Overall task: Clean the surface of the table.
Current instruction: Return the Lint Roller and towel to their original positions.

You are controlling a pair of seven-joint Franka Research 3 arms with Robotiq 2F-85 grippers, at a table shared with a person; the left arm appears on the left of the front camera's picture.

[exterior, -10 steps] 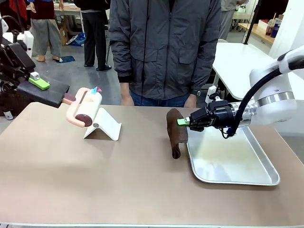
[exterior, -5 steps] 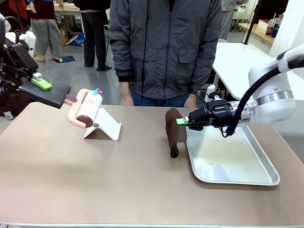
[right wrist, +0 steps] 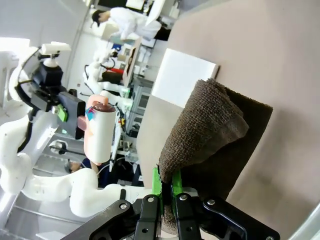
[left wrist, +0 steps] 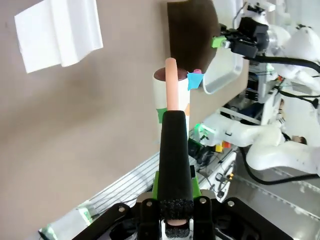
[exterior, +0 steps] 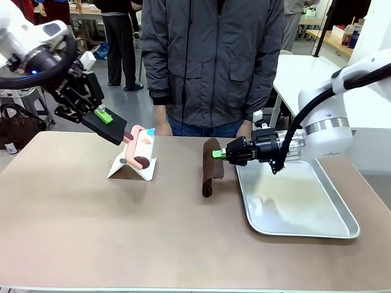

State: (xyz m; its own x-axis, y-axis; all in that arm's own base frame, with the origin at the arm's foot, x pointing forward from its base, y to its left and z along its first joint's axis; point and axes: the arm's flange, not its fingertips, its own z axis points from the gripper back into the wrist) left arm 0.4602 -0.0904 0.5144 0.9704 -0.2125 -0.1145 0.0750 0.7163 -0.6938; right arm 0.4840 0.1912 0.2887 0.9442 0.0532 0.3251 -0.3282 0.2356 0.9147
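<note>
The brownish-tan table (exterior: 122, 232) spans the front view. My left gripper (exterior: 104, 117) is shut on the black handle (left wrist: 175, 165) of a pink and cream lint roller (exterior: 142, 146), which hangs well above and to one side of a white folded stand (exterior: 133, 166). My right gripper (exterior: 219, 154) is shut on the top of a brown cloth (exterior: 211, 174), whose lower end hangs over the table left of the tray. In the right wrist view the cloth (right wrist: 210, 135) is bunched between the green pads of my right gripper (right wrist: 166, 187), with the roller (right wrist: 100, 132) farther off.
A silver metal tray (exterior: 305, 213) lies at the right of the table, under my right arm. A person in a grey jacket (exterior: 214, 61) stands at the far edge, hands hanging down. The near half of the table is bare.
My left arm has swung in from the left and carried the roller rightward, still high in the air. My right gripper has carried the brown cloth leftward, away from the tray.
</note>
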